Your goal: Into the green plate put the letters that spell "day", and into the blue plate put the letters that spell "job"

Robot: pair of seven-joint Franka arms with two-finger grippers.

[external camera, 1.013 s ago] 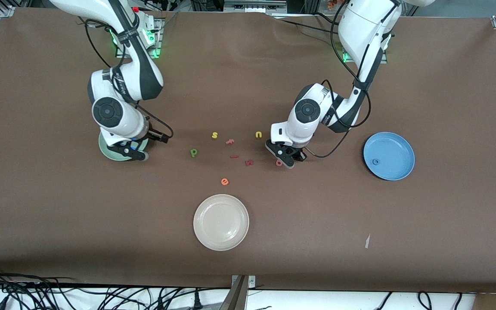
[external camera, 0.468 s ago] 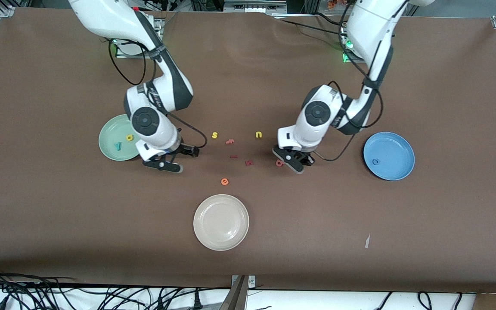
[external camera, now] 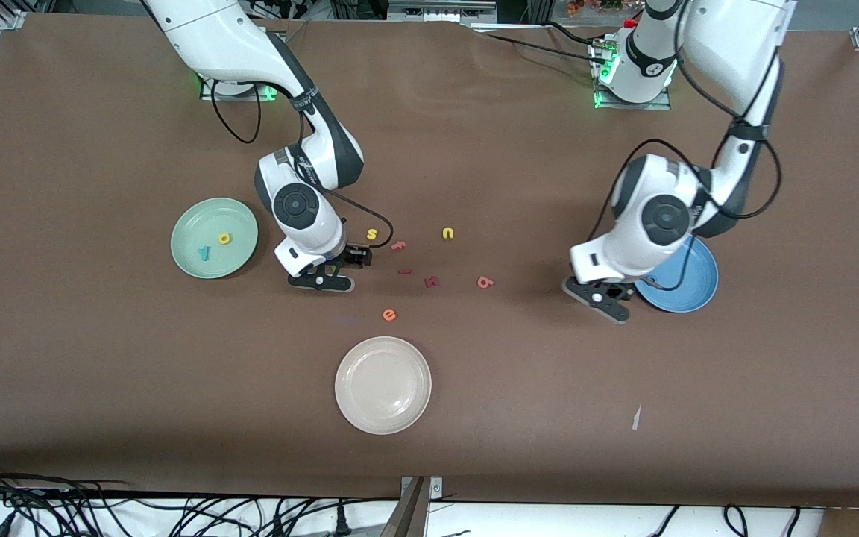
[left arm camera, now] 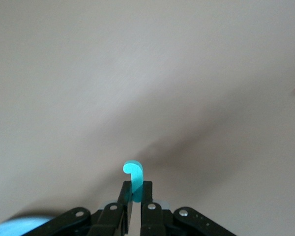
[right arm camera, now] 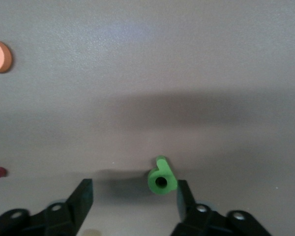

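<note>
My left gripper is shut on the thin teal "j", whose hook sticks out past the fingertips. It hangs just off the rim of the blue plate, on the side toward the right arm's end. The salmon "b" lies on the table. My right gripper stands open low over the table, around the green letter, which lies close to one finger. The green plate holds the yellow round letter and the teal "y".
Loose letters lie mid-table: a yellow "s", a yellow "u", a salmon piece, two dark red ones and an orange "e". A cream plate sits nearer the front camera.
My left gripper swung from beside the salmon "b" to the blue plate's edge. My right gripper left the green plate, came down over the green letter, and its fingers have narrowed a little.
</note>
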